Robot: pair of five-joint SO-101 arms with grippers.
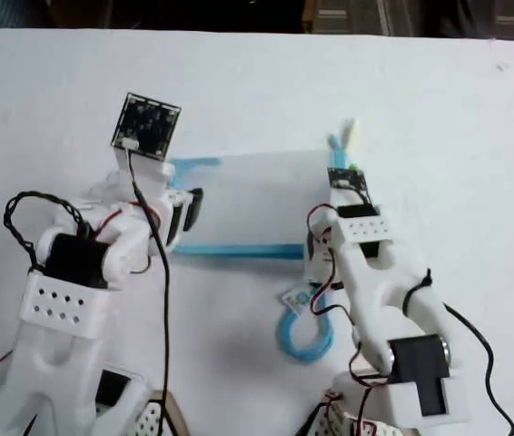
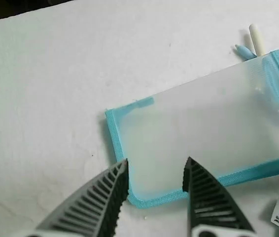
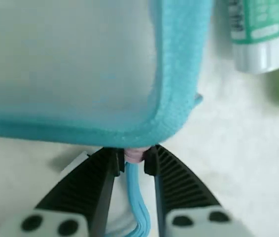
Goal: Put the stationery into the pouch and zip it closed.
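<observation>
The pouch (image 1: 248, 204) is translucent with blue trim and lies flat mid-table. My left gripper (image 2: 156, 173) hangs open over the near corner of the pouch's (image 2: 203, 123) left end; in the high view the left gripper (image 1: 184, 213) sits at that end. My right gripper (image 3: 133, 158) is shut on the zipper pull, a pink tab with a blue cord (image 3: 137, 207), at the corner of the pouch (image 3: 179, 74). The right gripper (image 1: 316, 243) sits at the pouch's right near corner. Pens (image 1: 343, 136) lie just beyond the pouch's right end. A green-and-white stick (image 3: 258, 34) lies beside that corner.
A blue cord loop (image 1: 307, 331) with a small paper tag (image 1: 298, 298) trails toward the near edge beside the right arm. Two pen tips (image 2: 250, 42) poke out past the pouch's far corner. White table (image 1: 75, 91) stretches open to the far left and far right.
</observation>
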